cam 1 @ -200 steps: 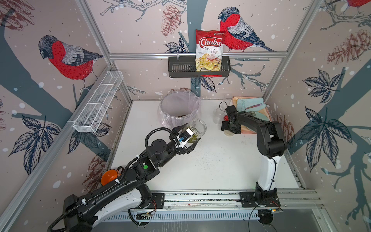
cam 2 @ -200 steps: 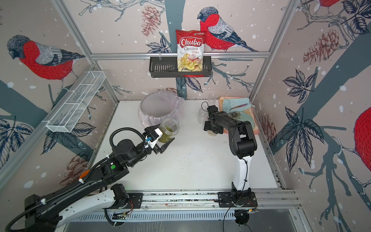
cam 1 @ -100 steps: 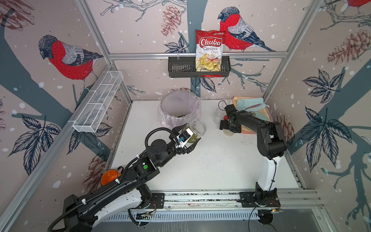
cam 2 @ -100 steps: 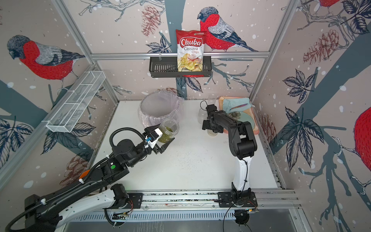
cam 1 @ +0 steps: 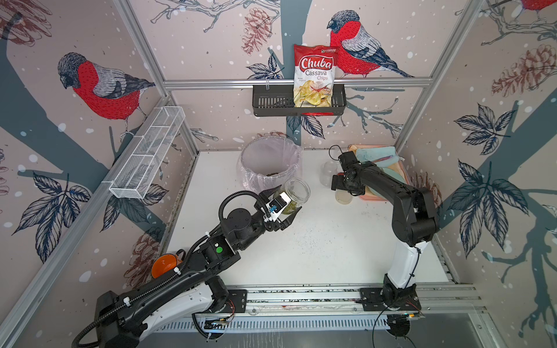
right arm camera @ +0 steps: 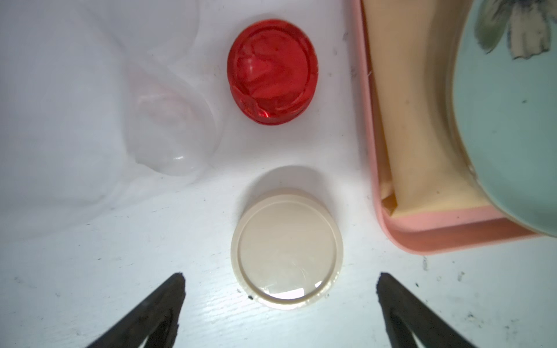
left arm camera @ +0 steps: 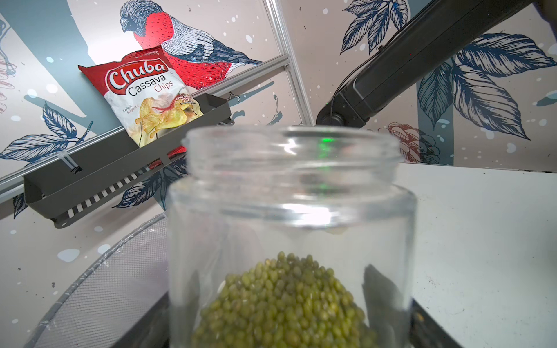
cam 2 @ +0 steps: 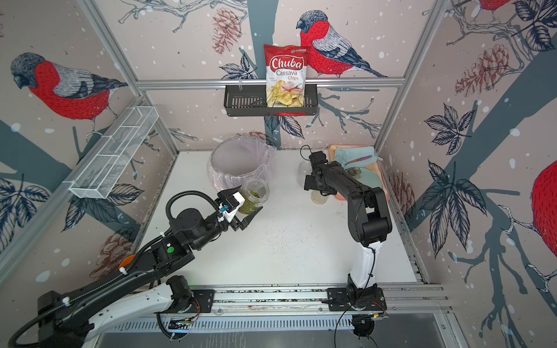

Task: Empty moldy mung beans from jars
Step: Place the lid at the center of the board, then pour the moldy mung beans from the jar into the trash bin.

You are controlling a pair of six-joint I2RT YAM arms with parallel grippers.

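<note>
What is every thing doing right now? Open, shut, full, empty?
held jar: lidless, part full of mung beans
left gripper: shut on the held jar
right gripper: open, empty
beige lid: flat on the table, ungripped
red lid: not on the clear jar
clear jar: lidless, looks empty
bin: open, plastic-lined

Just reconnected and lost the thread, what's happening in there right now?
The left tool grips a lidless jar holding mung beans, raised beside the lined bin; the beans are not yet tipped out. The right tool hangs open over a beige lid, touching nothing, with a red lid and an empty clear jar nearby.
</note>
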